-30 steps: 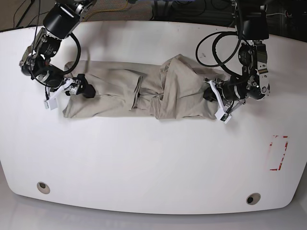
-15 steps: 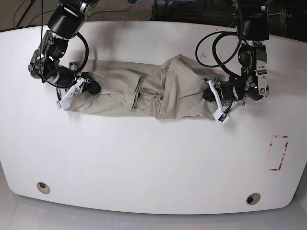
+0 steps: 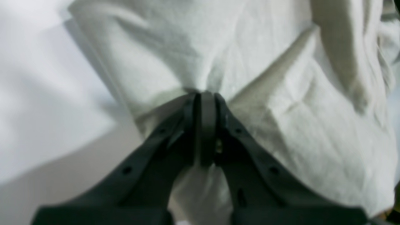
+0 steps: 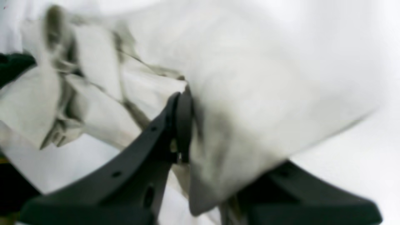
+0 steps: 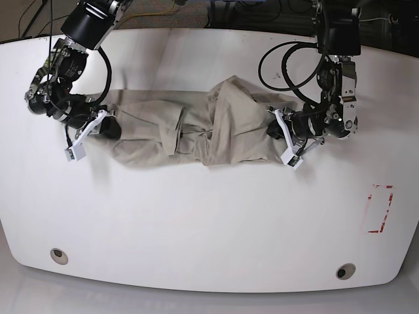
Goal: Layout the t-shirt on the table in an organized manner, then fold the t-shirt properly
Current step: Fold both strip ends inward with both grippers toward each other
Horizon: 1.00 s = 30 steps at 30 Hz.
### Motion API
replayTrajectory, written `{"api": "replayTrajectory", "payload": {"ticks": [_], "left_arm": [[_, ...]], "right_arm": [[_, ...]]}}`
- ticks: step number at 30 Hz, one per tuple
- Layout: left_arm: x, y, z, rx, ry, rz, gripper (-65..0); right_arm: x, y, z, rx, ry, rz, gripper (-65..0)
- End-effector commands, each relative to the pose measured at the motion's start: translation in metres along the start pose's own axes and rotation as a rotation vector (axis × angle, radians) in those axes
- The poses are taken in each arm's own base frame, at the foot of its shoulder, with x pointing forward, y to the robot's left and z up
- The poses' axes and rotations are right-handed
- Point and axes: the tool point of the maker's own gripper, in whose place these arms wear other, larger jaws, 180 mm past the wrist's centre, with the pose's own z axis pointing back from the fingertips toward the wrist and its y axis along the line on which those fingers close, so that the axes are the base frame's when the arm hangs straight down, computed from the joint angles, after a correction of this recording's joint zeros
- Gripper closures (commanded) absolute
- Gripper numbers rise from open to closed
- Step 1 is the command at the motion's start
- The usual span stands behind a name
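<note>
Both my grippers pinch the t-shirt (image 5: 196,127).
My left gripper (image 3: 204,97) clamps one end, my right gripper (image 4: 187,103) the opposite end, cloth bunched on the table (image 5: 209,222).

Beige t-shirt (image 5: 196,127) (white table (image 5: 209,216))

Rumpled beige t-shirt (image 5: 196,131) lies stretched sideways across the glossy white table (image 5: 209,222).

The right tool (image 5: 108,125) has closed on the t-shirt (image 5: 196,127), dragging it leftward.
</note>
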Motion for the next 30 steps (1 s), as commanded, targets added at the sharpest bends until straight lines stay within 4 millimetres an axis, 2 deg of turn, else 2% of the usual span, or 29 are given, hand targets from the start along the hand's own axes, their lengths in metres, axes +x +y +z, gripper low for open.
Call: {"api": "replayTrajectory", "payload": {"ticks": [1, 7, 12, 16, 23, 30], "left_arm": [[-0.009, 0.002, -0.001, 0.018, 0.060, -0.012, -1.1], [-0.003, -0.016, -0.011, -0.007, 0.049, -0.010, -1.1], [0.003, -0.029, -0.022, 0.011, 0.084, -0.080, -1.1], [0.006, -0.041, -0.028, 0.010, 0.102, -0.120, -1.1], [0.009, -0.049, -0.031, -0.003, 0.098, -0.127, -1.1], [0.010, -0.048, -0.031, 0.000, 0.095, -0.126, -1.1]], "right_arm": [[0.025, 0.004, 0.015, -0.025, -0.057, 0.073, -7.5], [0.048, 0.029, 0.022, -0.027, -0.101, 0.197, -7.5], [0.067, 0.073, 0.023, 0.016, -0.128, 0.364, -7.5], [0.065, 0.108, 0.011, 0.094, -0.126, 0.420, -7.5], [0.060, 0.148, -0.006, 0.198, -0.118, 0.441, -7.8], [0.055, 0.177, -0.016, 0.272, -0.114, 0.453, -7.9]]}}
